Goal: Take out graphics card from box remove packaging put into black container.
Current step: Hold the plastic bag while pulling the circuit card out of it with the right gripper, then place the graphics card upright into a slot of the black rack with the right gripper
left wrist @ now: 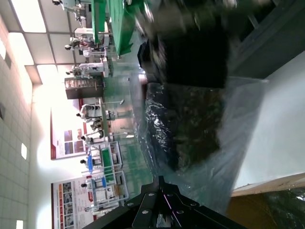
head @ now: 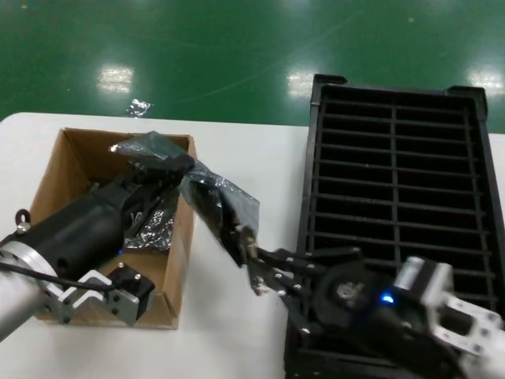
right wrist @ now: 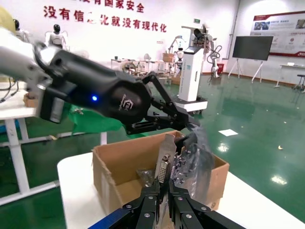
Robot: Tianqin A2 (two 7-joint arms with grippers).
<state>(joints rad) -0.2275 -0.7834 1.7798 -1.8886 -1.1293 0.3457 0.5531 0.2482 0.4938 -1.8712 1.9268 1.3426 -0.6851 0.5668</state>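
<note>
The graphics card (head: 211,207) hangs in the air between my two grippers, over the box's right wall, still partly inside the crinkly silver-grey packaging (head: 229,197). My left gripper (head: 172,167) is shut on the bag's end above the brown box (head: 71,170); in the left wrist view its tips (left wrist: 160,183) pinch the bag (left wrist: 200,143). My right gripper (head: 254,264) is shut on the card's silver bracket; in the right wrist view its tips (right wrist: 167,185) clamp the bracket with its white port (right wrist: 165,168), bag (right wrist: 196,160) beside it. The black container (head: 473,181) lies to the right.
More crinkly silver bag material (head: 155,229) lies inside the box. A small foil scrap (head: 139,106) sits on the green floor beyond the white table (head: 252,150). My right arm body covers the tray's near right corner.
</note>
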